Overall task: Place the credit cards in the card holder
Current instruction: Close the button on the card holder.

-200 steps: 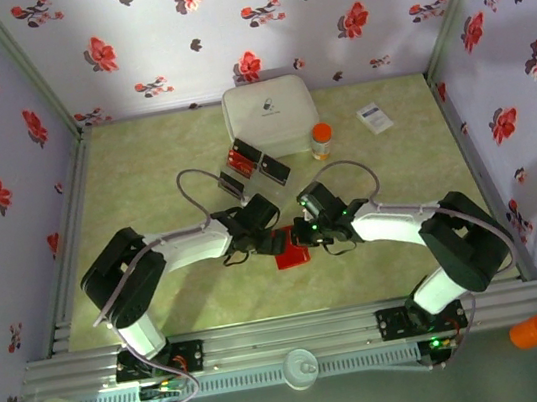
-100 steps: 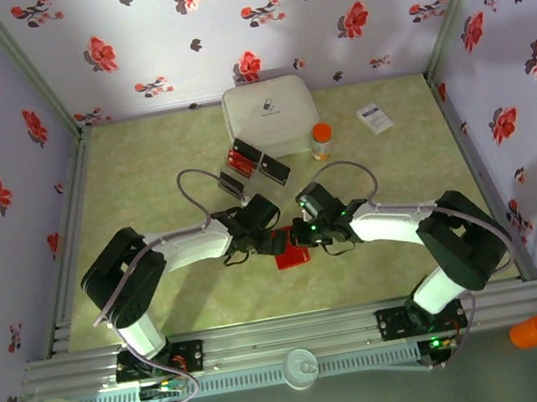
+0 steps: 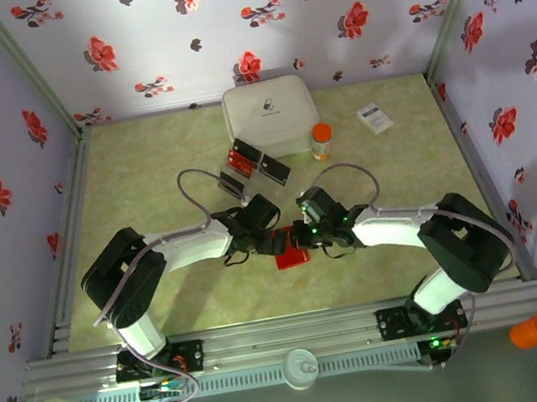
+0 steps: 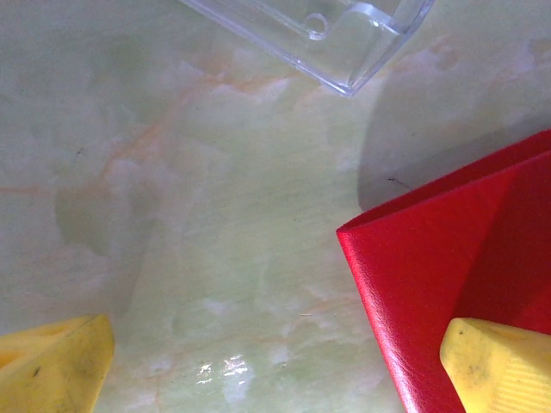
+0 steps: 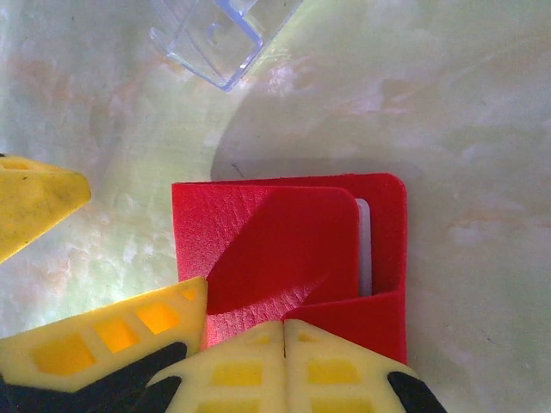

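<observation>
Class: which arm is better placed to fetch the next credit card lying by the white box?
Left, probably. The left gripper is open and empty, so it can go to the credit cards; the right gripper is shut at the card holder.

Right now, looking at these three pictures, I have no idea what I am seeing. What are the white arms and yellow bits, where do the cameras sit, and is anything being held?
These are two robot arms bolted at a table's near edge, each ending in a gripper with two yellow fingers. The wide picture comes from a fixed camera above and behind them. The two close-ups come from a camera on each wrist.

On the table lie a red card holder, a white lidded box, an orange-capped bottle, and black credit cards and a red one in a clear plastic stand.

The left gripper is wide open, with one finger over the holder. The right gripper is shut over the holder's middle. Whether it pinches the holder, I cannot tell.
</observation>
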### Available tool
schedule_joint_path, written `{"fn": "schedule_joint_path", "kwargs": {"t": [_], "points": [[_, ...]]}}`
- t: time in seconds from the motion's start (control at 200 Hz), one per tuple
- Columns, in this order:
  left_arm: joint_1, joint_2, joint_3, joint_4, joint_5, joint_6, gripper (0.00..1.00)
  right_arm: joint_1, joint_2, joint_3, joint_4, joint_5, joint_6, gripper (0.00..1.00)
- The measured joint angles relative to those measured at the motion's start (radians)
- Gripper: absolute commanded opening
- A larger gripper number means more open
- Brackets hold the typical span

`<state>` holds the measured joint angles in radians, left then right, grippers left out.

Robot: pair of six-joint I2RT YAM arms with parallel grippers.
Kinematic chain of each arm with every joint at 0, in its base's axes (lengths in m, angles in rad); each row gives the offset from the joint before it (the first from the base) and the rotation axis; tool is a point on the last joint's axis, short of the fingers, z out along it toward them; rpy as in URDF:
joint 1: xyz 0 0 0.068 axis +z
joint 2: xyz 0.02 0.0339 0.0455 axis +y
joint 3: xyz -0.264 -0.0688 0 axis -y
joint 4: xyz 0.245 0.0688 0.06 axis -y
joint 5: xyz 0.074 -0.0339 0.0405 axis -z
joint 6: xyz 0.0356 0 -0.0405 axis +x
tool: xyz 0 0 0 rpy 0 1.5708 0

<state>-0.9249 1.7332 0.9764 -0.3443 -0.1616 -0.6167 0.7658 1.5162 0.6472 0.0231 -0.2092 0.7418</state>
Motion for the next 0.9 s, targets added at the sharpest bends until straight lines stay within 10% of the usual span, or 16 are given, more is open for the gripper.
{"fn": "schedule_joint_path", "kwargs": {"t": [0.9], "points": [[-0.002, 0.002, 0.0, 0.003, 0.0, -0.001, 1.0, 0.147, -0.015, -0.052, 0.07, 0.266, -0.004, 0.0]]}}
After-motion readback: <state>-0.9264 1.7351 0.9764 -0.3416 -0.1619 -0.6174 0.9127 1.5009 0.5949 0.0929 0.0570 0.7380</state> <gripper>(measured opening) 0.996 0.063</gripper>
